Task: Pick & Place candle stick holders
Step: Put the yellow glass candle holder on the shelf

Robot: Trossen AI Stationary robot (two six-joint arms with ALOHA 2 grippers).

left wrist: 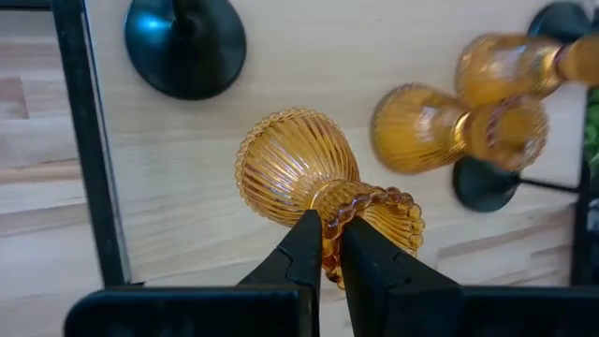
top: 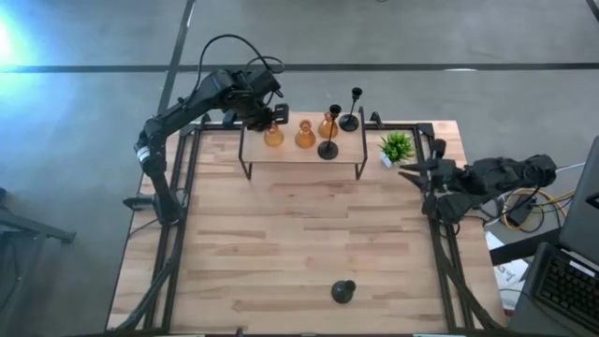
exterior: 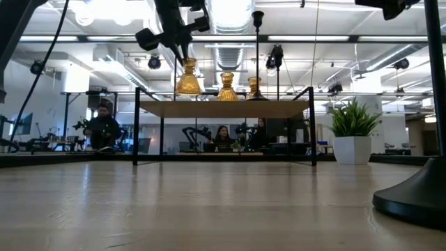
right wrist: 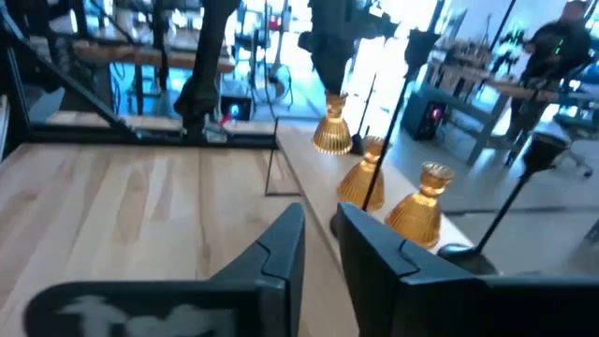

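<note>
High view: black holder (top: pixel 343 292) | low view: base and stem

Left hand (left wrist: pixel 324 245) extended to far side, fingers pinched nearly together. Right hand (top: pixel 413 170) raised at right edge, fingers apart.

Grey concrete floor (top: pixel 393 37) spreading around the worktop, crossed by a dark line beyond the far edge. Bright glare washing in at the floor's far left. Laptop (top: pixel 566 281) and tangled cables (top: pixel 524 208) lying off the worktop's right edge. Ceiling lights (exterior: pixel 230 10) glowing over exposed ducts (exterior: pixel 230 56) in an open workshop hall. People (exterior: pixel 103 127) sitting at distant benches (exterior: pixel 223 143) beyond the far edge. White columns (exterior: pixel 75 104) standing in the background.
</note>
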